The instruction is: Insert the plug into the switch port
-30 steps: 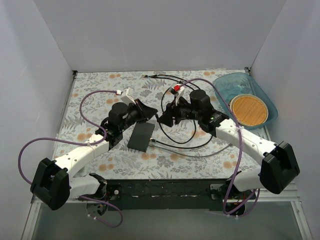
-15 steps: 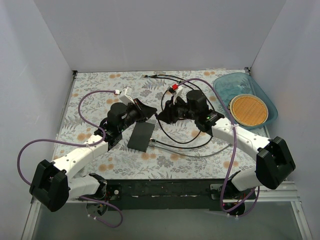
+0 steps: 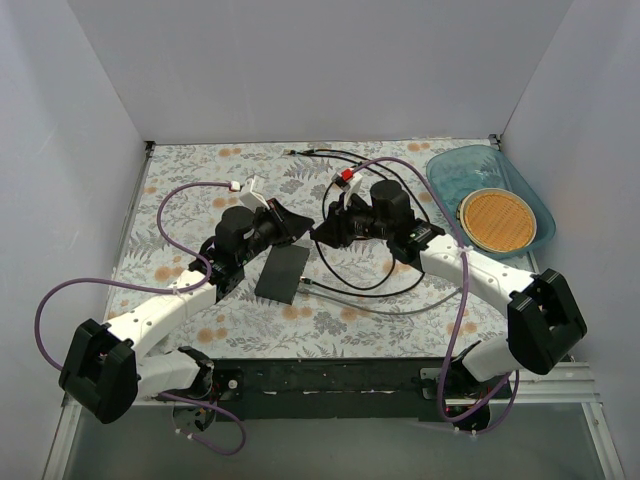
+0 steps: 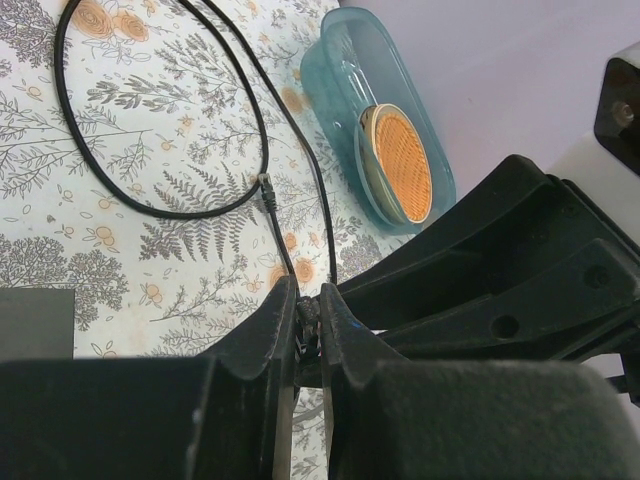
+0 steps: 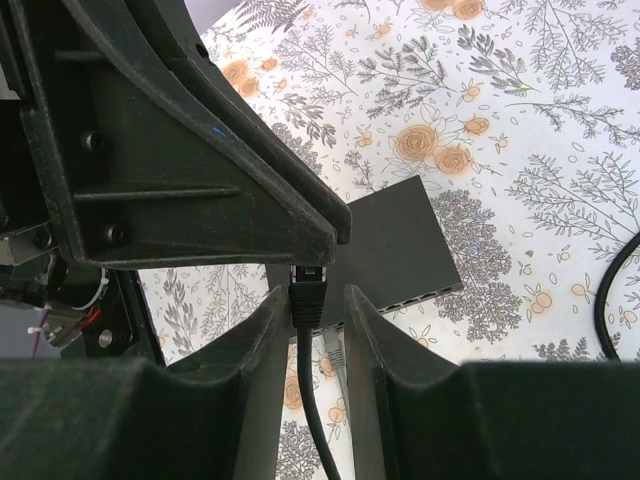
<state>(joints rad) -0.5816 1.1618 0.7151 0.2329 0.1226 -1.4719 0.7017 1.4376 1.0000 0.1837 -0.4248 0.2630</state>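
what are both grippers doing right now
Left gripper: closed on the plug.
Right gripper: slightly open around the plug, not clamping it.

Flat black rectangular switch box [image 4: 30, 322]: cut off by left wrist view's edge.
Black cable plug [image 5: 308, 296]: tip hidden behind left gripper [image 5: 330, 236].

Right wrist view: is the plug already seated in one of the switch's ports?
No. The plug is held in the air, clear of the switch lying flat behind it.
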